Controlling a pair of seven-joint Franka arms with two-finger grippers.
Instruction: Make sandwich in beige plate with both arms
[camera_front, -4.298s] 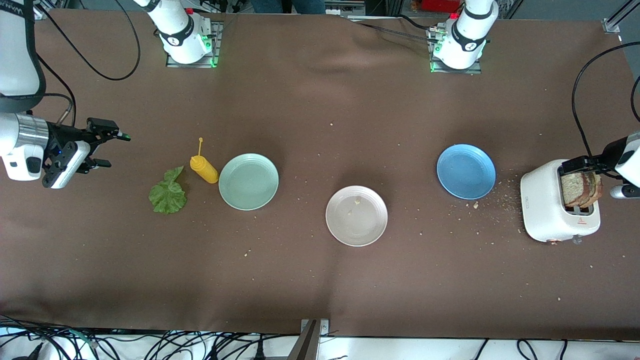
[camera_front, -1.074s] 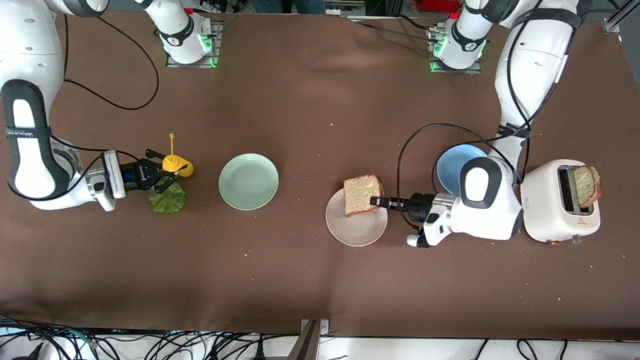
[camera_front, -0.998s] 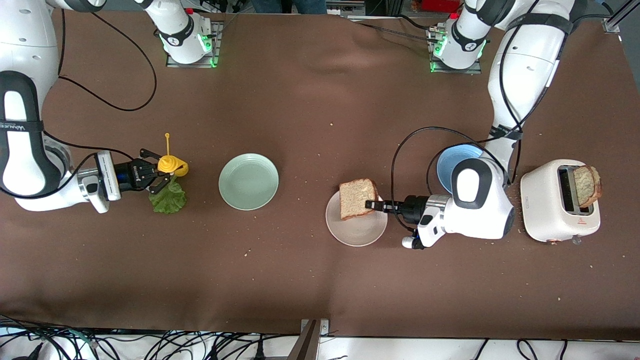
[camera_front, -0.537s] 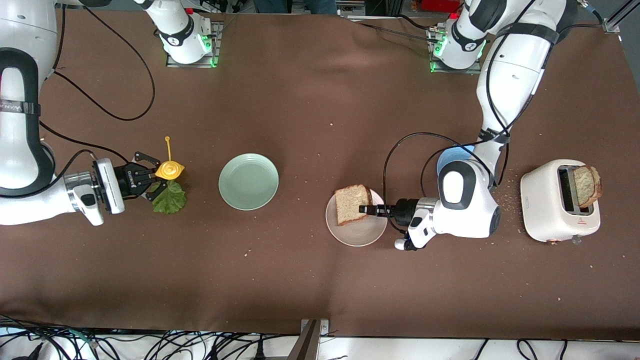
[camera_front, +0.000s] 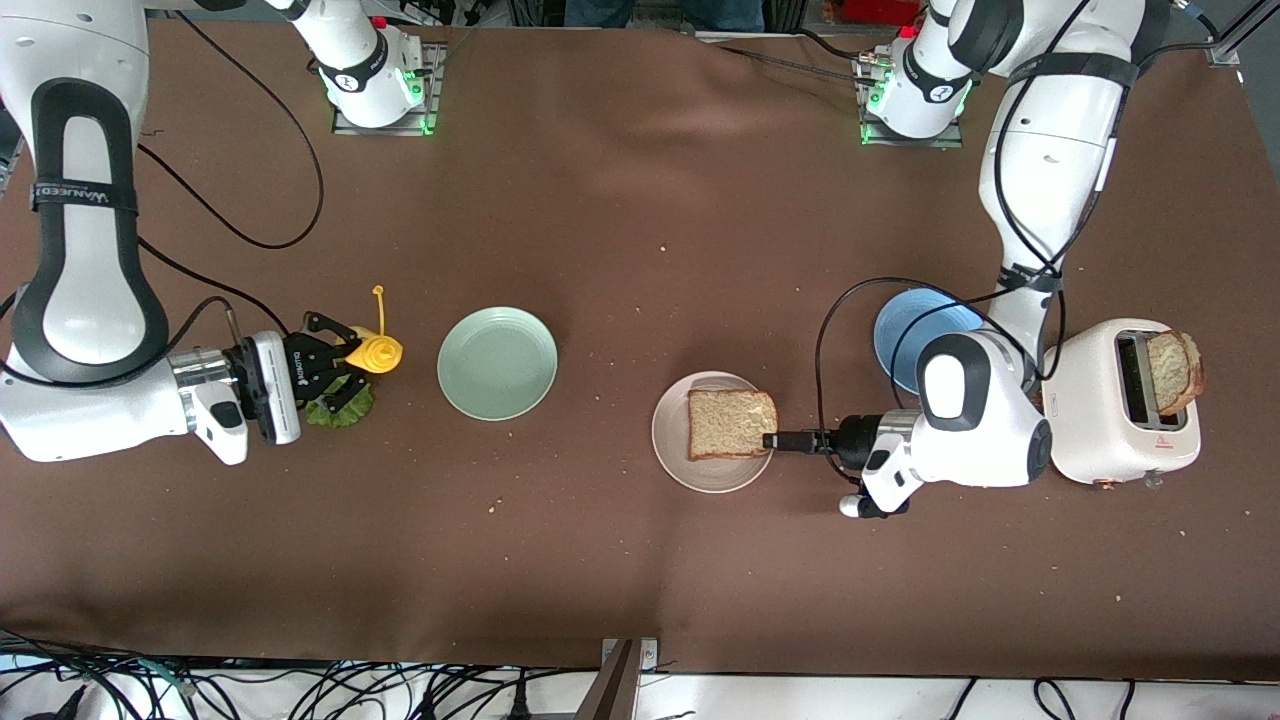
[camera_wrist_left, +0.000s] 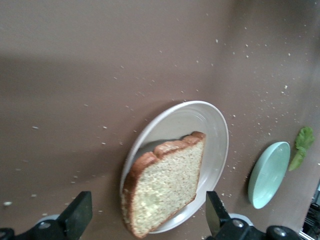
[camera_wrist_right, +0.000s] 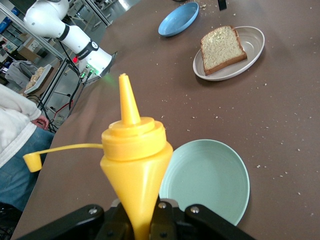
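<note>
Covering table: brown cloth (camera_front: 620, 250), crumbs | left hand (camera_front: 775, 440) released | right hand (camera_front: 335, 362) grasping yellow bottle (camera_front: 378, 353)

Three plates (camera_front: 713, 470), two bread slices (camera_front: 730, 423).

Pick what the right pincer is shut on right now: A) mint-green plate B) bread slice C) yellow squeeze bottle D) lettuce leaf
C. The right pincer is shut on the yellow squeeze bottle, held up over the lettuce leaf; the bread slice lies on the beige plate, with the open left pincer at its edge.
</note>
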